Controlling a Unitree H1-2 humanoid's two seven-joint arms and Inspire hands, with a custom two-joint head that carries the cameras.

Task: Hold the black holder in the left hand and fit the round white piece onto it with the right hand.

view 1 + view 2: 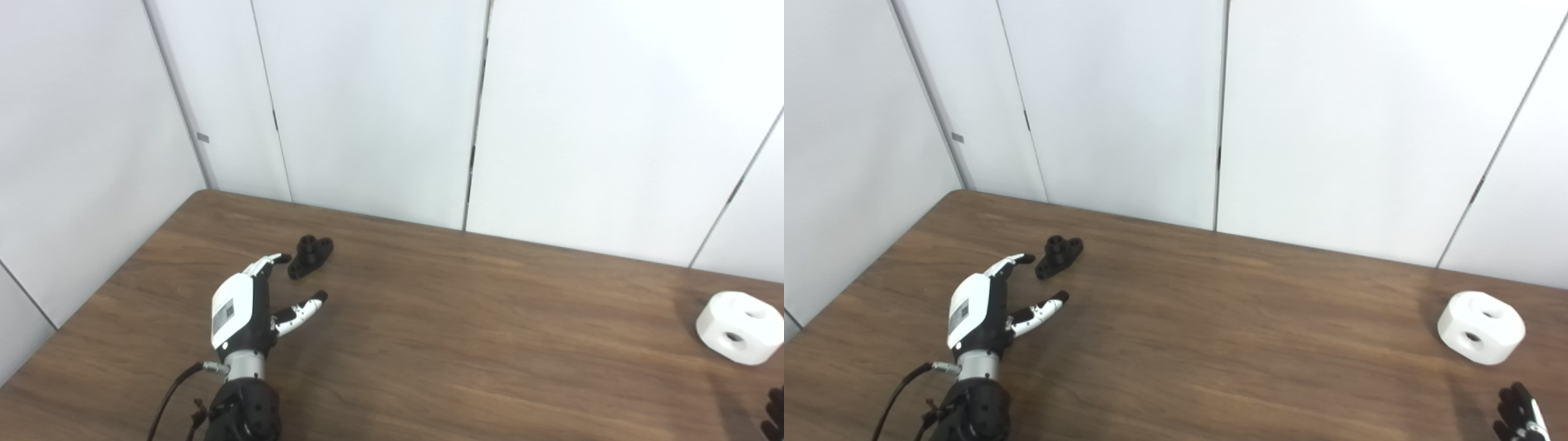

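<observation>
Table (1213,318); right robot hand (1519,418) cut off.

The left hand (245,309) reaches forward from the lower left on a dark forearm with a cable trailing beside the wrist. Its white back faces up and to the left, the fingers (269,262) stretched ahead and the thumb (303,309) spread out to the right, so the hand is wide apart and holds nothing. The right hand (1522,416) only peeks in at the bottom right corner: a few dark fingertips pointing upward, too little showing to tell how its fingers are set.
</observation>
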